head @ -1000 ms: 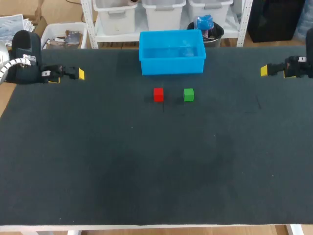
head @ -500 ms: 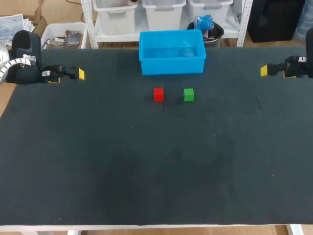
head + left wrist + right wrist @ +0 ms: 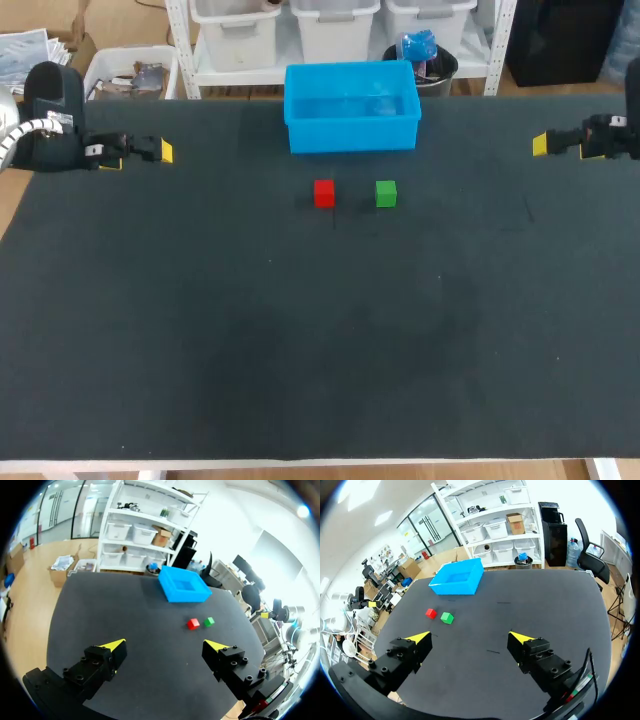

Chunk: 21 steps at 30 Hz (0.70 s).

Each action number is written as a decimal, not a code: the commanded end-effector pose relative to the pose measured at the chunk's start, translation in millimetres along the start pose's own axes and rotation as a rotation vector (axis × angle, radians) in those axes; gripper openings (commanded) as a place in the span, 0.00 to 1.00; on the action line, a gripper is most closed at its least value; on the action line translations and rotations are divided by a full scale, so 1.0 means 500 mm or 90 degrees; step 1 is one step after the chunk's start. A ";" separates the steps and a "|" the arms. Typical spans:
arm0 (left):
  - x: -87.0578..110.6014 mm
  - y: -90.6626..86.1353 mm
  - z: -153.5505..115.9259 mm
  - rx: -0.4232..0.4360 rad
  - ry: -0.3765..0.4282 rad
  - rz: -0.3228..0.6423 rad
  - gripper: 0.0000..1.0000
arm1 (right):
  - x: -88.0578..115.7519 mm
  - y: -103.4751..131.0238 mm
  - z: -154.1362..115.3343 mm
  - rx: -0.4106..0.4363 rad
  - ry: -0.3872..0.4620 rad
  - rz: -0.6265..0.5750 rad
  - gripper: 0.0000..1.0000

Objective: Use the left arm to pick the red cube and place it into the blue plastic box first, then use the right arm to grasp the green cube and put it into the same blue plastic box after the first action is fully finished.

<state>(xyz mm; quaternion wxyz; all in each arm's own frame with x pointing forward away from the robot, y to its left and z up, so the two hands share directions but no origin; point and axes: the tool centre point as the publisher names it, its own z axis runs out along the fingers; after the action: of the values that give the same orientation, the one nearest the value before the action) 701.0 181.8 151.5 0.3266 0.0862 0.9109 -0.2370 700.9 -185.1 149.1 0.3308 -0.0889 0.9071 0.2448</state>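
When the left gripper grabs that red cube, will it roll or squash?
The red cube has flat faces and sits square on the table, so it probably won't roll. It looks small and rigid, likely light and easily nudged sideways.

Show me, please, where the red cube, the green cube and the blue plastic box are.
red cube point(image 3: 324, 193): head view, middle of the cube.
green cube point(image 3: 386, 193): head view, middle of the cube.
blue plastic box point(image 3: 352, 135): head view, its front wall.

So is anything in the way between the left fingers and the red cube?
No, nothing visible. Only bare table lies between the open left fingers and the red cube; the green cube sits on its other side.
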 end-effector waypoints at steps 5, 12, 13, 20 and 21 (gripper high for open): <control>-0.008 -0.017 0.010 -0.014 0.008 0.035 1.00 | 0.000 0.000 0.000 0.000 0.000 0.000 1.00; -0.020 -0.083 0.068 -0.067 0.078 0.026 1.00 | 0.000 0.000 0.000 0.000 0.000 0.000 1.00; -0.021 -0.094 0.080 -0.080 0.089 0.027 1.00 | 0.000 0.000 0.000 0.000 0.000 0.000 1.00; -0.028 -0.160 0.153 -0.169 0.132 0.046 1.00 | 0.000 0.000 0.000 0.000 0.000 0.000 1.00; -0.029 -0.169 0.167 -0.187 0.134 0.049 1.00 | 0.000 0.000 0.000 0.000 0.000 0.000 1.00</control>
<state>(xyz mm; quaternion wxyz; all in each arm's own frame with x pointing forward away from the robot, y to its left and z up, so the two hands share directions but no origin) 708.5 96.0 146.2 0.2722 0.1257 0.9308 -0.2091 701.0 -185.1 149.1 0.3308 -0.0888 0.9071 0.2447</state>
